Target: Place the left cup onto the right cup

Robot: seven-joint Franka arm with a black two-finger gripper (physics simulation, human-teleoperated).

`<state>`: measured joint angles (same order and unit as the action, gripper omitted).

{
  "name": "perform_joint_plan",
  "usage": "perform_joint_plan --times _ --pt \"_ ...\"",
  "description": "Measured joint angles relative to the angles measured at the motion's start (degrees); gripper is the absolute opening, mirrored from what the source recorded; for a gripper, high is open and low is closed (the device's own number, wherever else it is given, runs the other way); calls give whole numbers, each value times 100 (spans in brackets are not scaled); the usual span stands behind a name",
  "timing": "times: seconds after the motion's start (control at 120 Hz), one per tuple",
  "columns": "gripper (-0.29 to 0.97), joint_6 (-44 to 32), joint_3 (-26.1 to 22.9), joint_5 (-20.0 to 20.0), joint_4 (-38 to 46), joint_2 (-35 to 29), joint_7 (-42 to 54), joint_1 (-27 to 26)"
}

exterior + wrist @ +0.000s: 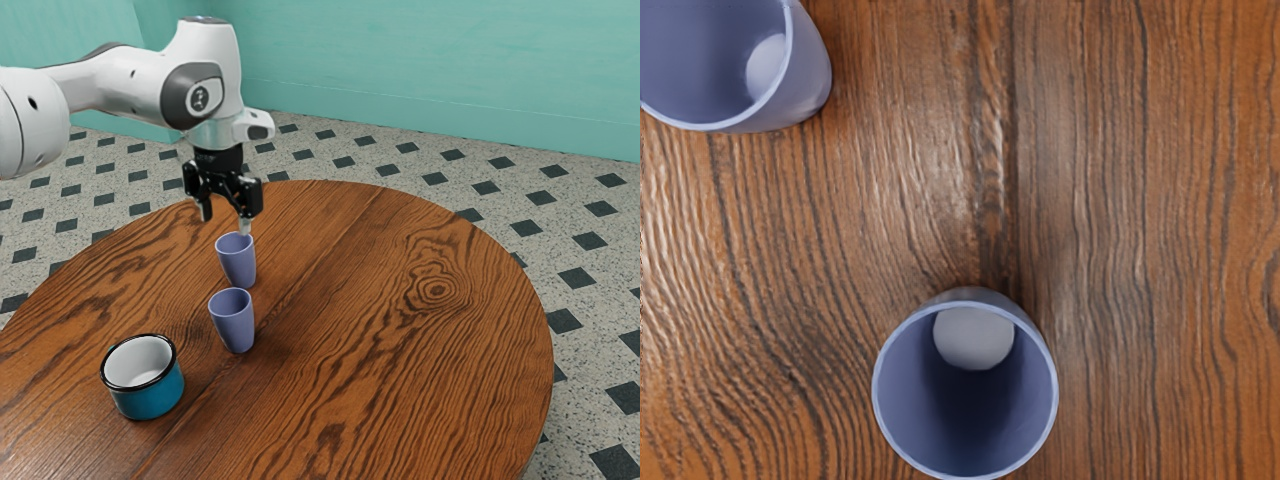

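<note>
In the exterior view, your gripper (227, 221) hangs left of centre in the upper frame, fingers apart and holding nothing, just above the far cup (236, 260). The near cup (232, 319) stands just below it in the picture, and a blue mug (143, 376) sits lower left on the bench (420, 330). Come straight down so the fingers straddle the cup.

In the wrist view, the far cup (965, 400) stands upright under your hand, apart from the near cup (725, 60). Centre yourself first, then close gently.
</note>
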<state>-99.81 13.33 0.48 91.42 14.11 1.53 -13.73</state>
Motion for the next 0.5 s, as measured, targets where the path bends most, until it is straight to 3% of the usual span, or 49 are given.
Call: perform_joint_plan --times 0.5 --pt "44 -688 -312 -95 -758 1259 565 642"
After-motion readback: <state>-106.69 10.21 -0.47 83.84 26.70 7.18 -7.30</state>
